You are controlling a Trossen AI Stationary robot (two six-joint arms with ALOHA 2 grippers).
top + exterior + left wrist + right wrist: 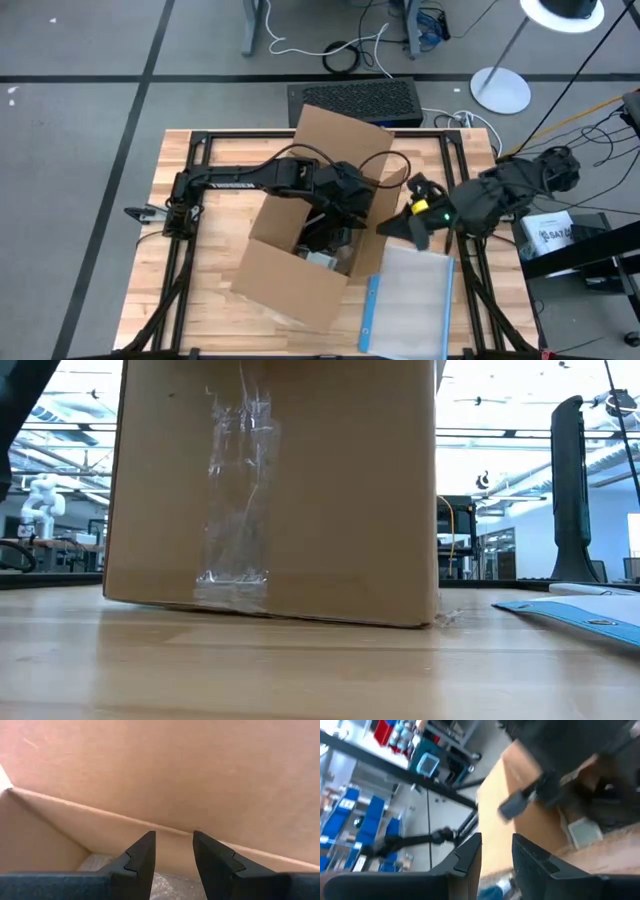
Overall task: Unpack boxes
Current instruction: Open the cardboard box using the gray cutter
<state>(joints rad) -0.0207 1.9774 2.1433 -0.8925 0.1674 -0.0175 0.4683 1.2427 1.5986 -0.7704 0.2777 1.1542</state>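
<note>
The brown cardboard box (300, 265) stands open on the table's middle, its far flap (335, 135) raised. In the low view its taped near wall (270, 490) rests on the wood. My left gripper (343, 212) reaches into the box from the left. In the left wrist view it (174, 837) is open, with only the box's inner wall (165, 775) showing through the gap and pale bubble wrap (167, 885) below. My right gripper (395, 228) hovers open just off the box's right side, and its wrist view (496, 840) shows nothing between the fingers.
A clear plastic pouch with a blue edge (412, 300) lies flat on the table to the right of the box, under my right gripper. A black grille-topped unit (355, 100) sits beyond the far edge. A lamp base (500, 90) and cables lie on the floor.
</note>
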